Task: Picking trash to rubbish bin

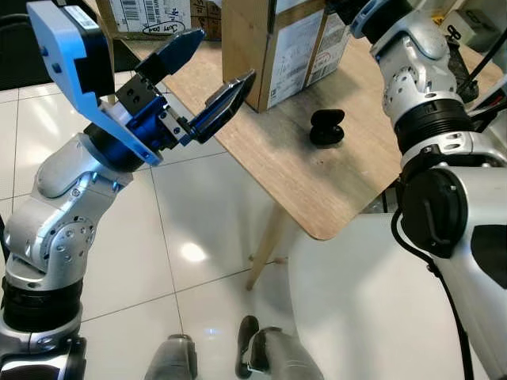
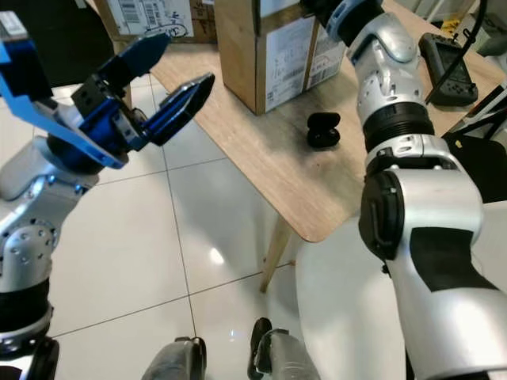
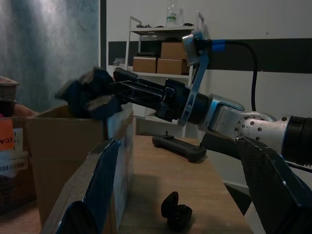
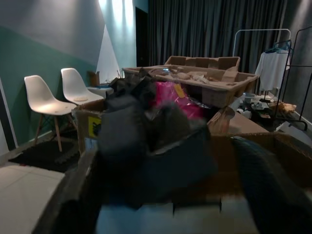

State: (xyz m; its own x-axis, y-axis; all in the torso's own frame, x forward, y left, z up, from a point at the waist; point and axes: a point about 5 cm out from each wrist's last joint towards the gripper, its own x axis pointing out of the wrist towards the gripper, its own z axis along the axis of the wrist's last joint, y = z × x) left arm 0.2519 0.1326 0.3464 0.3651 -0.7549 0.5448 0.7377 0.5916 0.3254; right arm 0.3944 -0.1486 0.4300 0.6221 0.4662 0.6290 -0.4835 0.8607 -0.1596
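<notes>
Up over the open box (image 3: pixel 68 146), the right gripper (image 3: pixel 100 97) has its fingers spread open, letting go of a dark crumpled wad of trash (image 3: pixel 87 97). The wad sits at the very fingertips, just above the box's rim, apart from the cardboard. It is a bunched lump with no clear long axis; if anything it bulges sideways across the fingers rather than along them. In the right wrist view the trash (image 4: pixel 146 146) blurs across both fingers, with the box's cardboard wall just beneath it.

Beside the box, the left gripper (image 1: pixel 210 83) hangs at the counter (image 1: pixel 317 182) edge, its two fingers spread wide with nothing between them, tips aimed toward the box's labelled side. Beyond those tips a small black earbud case (image 1: pixel 326 127) lies on the counter, well apart from both grippers. A black handheld controller (image 2: pixel 447 67) rests farther along the counter, past the right arm.
</notes>
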